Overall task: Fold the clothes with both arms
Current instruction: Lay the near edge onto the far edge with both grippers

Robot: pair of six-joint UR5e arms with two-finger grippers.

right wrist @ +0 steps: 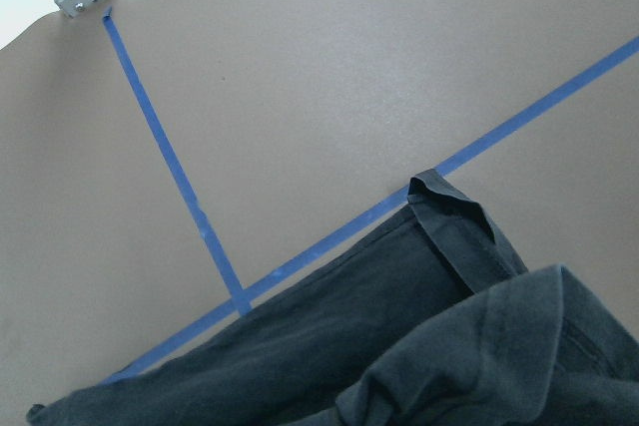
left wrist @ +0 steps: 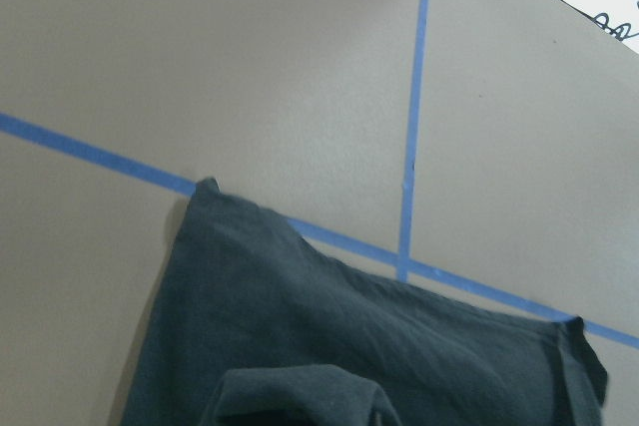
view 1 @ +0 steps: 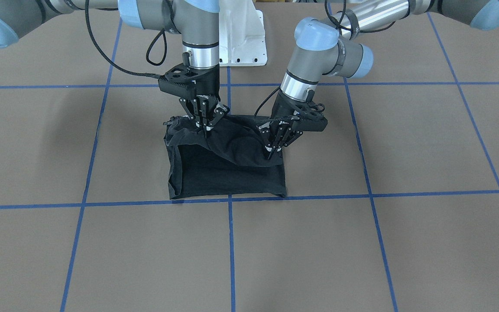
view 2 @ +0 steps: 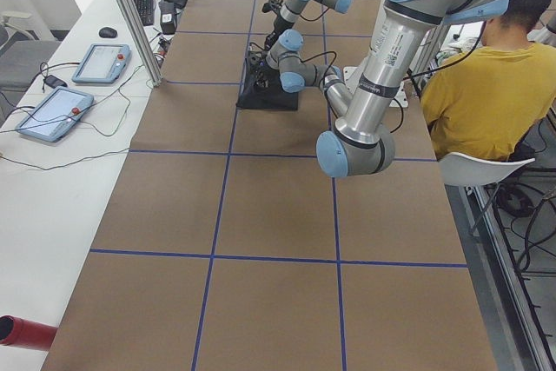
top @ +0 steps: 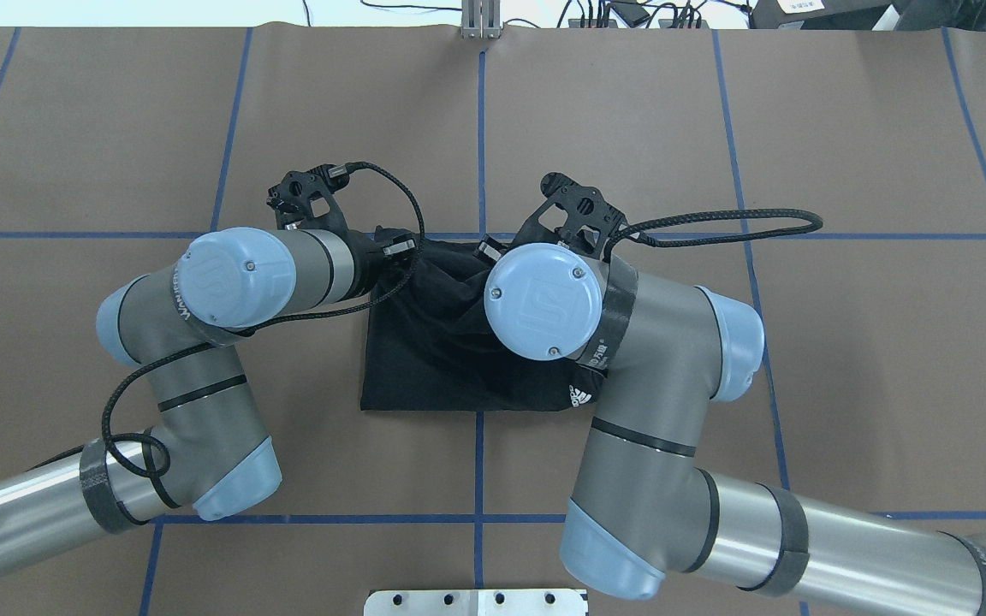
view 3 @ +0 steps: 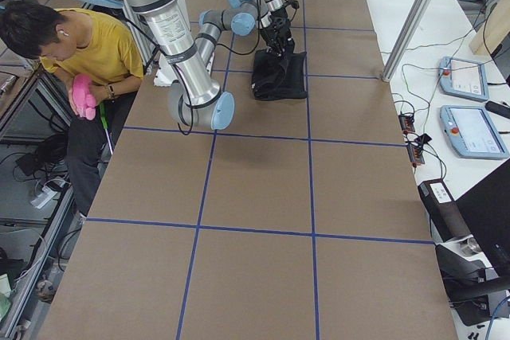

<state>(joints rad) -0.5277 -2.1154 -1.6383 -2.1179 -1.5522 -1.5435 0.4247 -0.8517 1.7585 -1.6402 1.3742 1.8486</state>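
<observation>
The black T-shirt (view 1: 228, 177) is judged light and limp. Its raised edge is pinched by the left gripper (view 1: 271, 154) and the right gripper (view 1: 205, 130). Holds near the corners are advised.

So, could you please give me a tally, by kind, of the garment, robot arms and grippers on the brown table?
Black short-sleeved T-shirt: 1
Silver-grey jointed robot arms with light blue caps: 2, the left arm and the right arm
Black two-finger grippers: 2, the left gripper and the right gripper, both pinching the shirt
Total: 5
</observation>
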